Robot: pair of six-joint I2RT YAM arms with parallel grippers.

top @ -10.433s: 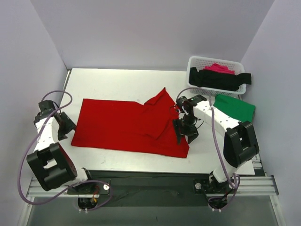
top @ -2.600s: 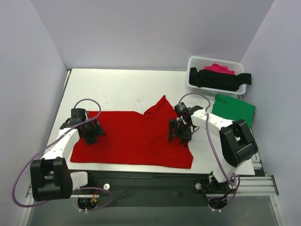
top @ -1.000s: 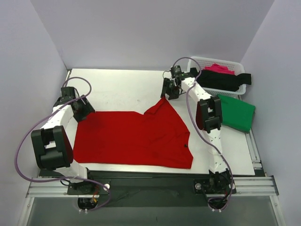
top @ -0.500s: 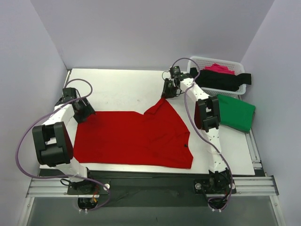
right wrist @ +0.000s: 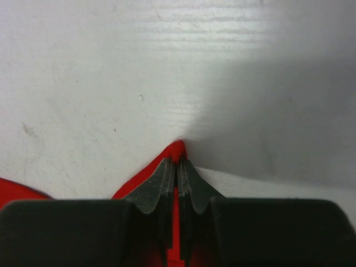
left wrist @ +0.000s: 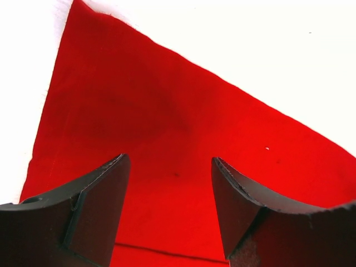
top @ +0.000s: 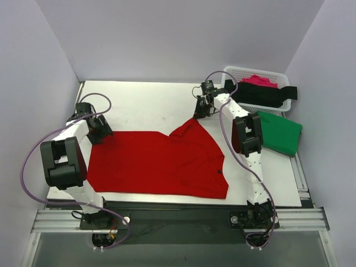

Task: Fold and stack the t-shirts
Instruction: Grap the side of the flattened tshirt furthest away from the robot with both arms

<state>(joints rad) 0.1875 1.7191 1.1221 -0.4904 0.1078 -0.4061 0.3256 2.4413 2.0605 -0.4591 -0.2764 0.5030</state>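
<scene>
One hold: right end effector (right wrist: 177, 163) pinches red shirt (top: 156, 161) tip, left end effector (left wrist: 167, 167) gapes empty; thin pinch may slip.

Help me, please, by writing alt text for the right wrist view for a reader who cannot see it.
Close-up from the wrist: the right tool is shut on a pointed tip of the red t-shirt. Beyond it lies the white table, faintly scuffed, with a grey shadow across its right side.
</scene>
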